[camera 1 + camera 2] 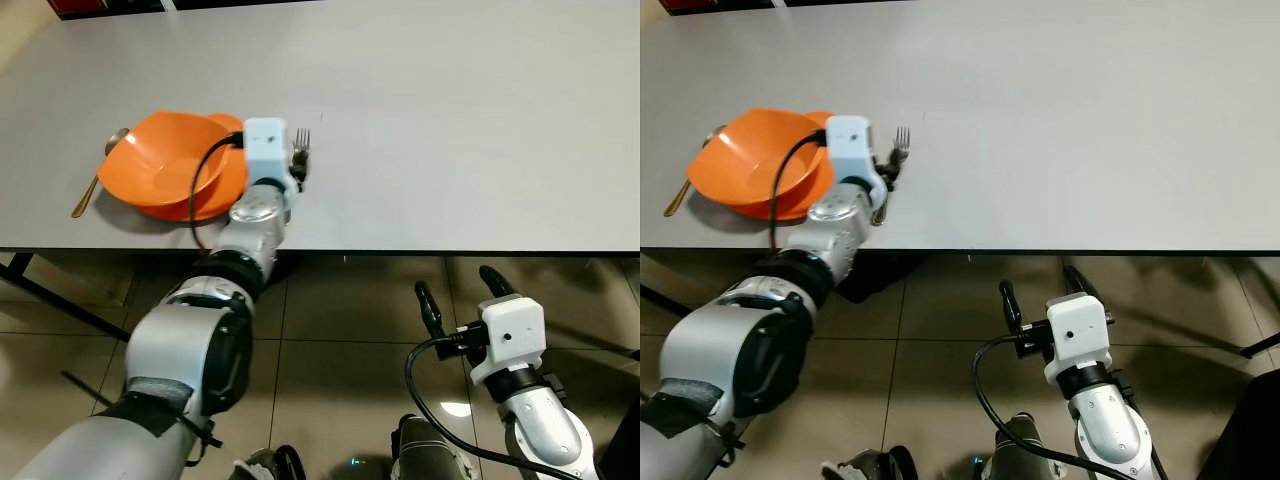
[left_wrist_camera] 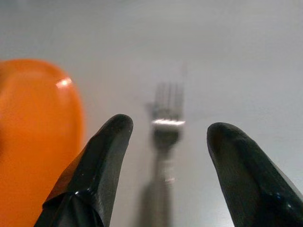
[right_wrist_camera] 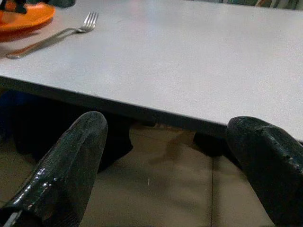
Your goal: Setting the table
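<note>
An orange bowl sits on an orange plate near the table's front left. A gold spoon lies along the plate's left side. A silver fork lies flat on the table just right of the plate, tines pointing away from me. My left gripper hangs low over the fork's handle. It is open, and in the left wrist view the fork shows between the two fingers. My right gripper is open and empty, held below the table's front edge over the floor.
The grey table stretches wide and bare to the right of the fork. Its front edge runs across the view, with tiled floor below. A dark table leg slants at the lower left.
</note>
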